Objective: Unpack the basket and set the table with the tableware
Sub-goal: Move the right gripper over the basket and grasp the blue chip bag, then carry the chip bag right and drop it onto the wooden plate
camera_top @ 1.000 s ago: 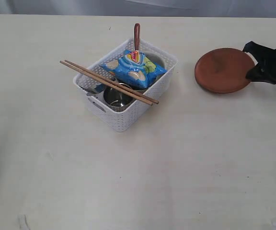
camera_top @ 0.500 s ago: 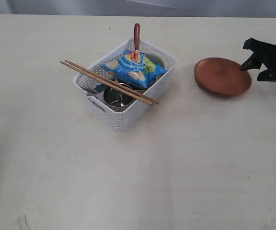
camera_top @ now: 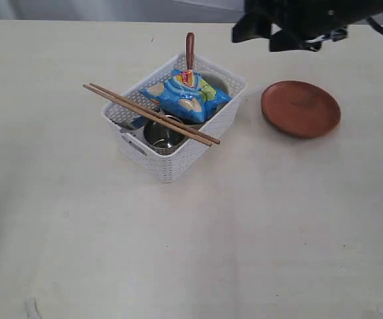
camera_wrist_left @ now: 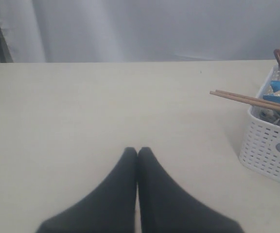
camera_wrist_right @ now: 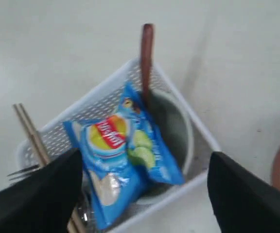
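Currently, stage: unpacking looks barely begun; one piece is out, the rest is in the basket [camera_top: 173, 161].
Plate [camera_top: 300, 108]: flat on the table [camera_top: 245, 252], just right of the basket, apart from it, nothing holding it.
Basket contents: blue snack packet [camera_top: 185, 94] on top, whitish bowl [camera_wrist_right: 176, 126] under it, steel cup [camera_top: 163, 135] at the near end.
Chopsticks [camera_top: 150, 114]: lying across the rim, long axis slanting from far left to near right, both ends overhanging.
Spoon [camera_top: 190, 50]: near upright at the far wall, handle sticking up above the rim.
Right gripper [camera_wrist_right: 146, 155]: fingers spread wide, holding nothing; it hangs above the basket's far right side.
Key relation: spoon handle and packet sit below, between the spread fingers; the handle's axis points up toward that arm.
Left gripper [camera_wrist_left: 137, 150]: fingers pressed together, empty, high over bare table, basket well off to one side.
Nearer arm: the right, by far.
Likely target: spoon or packet; cannot tell which.
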`<state>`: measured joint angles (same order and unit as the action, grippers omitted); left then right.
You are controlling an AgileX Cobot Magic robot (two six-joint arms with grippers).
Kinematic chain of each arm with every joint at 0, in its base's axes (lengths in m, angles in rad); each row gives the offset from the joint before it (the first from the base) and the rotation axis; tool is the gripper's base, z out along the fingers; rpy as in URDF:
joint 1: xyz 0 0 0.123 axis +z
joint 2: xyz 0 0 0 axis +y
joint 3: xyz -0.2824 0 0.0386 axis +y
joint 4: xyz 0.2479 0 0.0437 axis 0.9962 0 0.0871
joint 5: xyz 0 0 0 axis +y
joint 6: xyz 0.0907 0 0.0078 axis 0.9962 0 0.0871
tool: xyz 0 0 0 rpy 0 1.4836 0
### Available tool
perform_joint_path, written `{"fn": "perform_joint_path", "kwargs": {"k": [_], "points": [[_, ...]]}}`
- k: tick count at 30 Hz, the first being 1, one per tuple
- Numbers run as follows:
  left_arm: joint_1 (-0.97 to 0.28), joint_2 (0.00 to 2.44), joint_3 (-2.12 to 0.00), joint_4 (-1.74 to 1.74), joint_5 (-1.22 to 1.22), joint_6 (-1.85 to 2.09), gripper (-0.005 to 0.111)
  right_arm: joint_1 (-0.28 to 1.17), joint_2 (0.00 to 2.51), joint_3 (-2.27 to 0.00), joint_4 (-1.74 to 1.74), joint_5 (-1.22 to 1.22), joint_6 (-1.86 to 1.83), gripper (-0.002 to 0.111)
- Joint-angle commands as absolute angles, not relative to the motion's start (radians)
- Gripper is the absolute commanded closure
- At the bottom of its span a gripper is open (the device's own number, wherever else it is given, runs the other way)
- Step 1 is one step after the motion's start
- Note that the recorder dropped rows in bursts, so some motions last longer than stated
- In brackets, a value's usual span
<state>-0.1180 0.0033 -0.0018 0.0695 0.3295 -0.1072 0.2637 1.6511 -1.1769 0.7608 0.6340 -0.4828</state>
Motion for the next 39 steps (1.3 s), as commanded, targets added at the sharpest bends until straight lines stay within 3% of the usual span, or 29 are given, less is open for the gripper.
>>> {"fn": "perform_joint_path", "kwargs": {"k": [1,9,20,23,30,39], "points": [[-0.125,0.000,0.000,0.074,0.325,-0.104,0.107,0.413,1.699,-1.233,0.594,0.581,-0.343,0.040],[-0.125,0.000,0.000,0.074,0.325,-0.104,0.107,0.551,1.836,-1.305,0.442,0.534,-0.195,0.040],[-0.125,0.000,0.000,0.074,0.325,-0.104,0.107,0.563,1.961,-1.349,0.356,0.511,-0.129,0.041],[-0.125,0.000,0.000,0.074,0.325,-0.104,0.107,0.563,1.971,-1.349,0.356,0.504,-0.144,0.054],[-0.125,0.000,0.000,0.074,0.325,-0.104,0.107,0.563,1.967,-1.349,0.356,0.498,-0.211,0.107],[-0.125,0.000,0.000,0.074,0.325,-0.104,0.107,0.563,1.915,-1.349,0.324,0.480,-0.213,0.109]]}}
